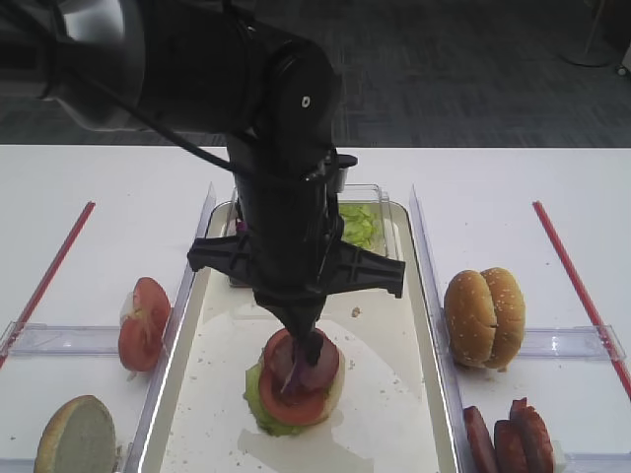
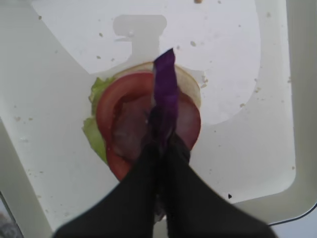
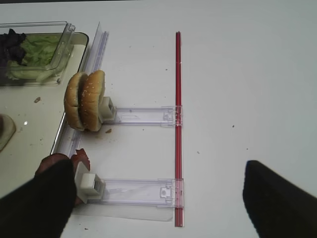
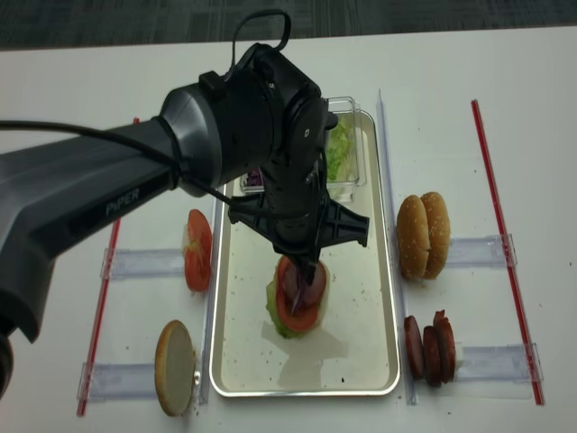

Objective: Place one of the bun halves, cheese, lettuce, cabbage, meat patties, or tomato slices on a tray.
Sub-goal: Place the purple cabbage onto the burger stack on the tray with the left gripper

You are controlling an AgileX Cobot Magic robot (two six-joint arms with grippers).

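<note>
My left gripper (image 2: 163, 141) is shut on a purple cabbage strip (image 2: 166, 94) and holds it just over a stack (image 1: 294, 384) on the tray (image 1: 389, 399). The stack is a pale bun base, lettuce (image 2: 96, 91), a tomato slice (image 2: 111, 101) and a reddish-brown patty (image 2: 130, 135). In the realsense view the gripper (image 4: 299, 290) points straight down at the stack (image 4: 290, 311). My right gripper (image 3: 158, 186) is open above bare table, with patties (image 3: 79, 159) beside its left finger.
A clear tub holding lettuce (image 1: 360, 225) and cabbage (image 3: 12, 39) stands at the tray's far end. Two bun halves (image 1: 483, 315) and meat patties (image 1: 508, 434) stand in holders on the right. On the left are tomato slices (image 1: 143, 323) and another bun half (image 1: 77, 434). Red strips (image 3: 178, 124) line both sides.
</note>
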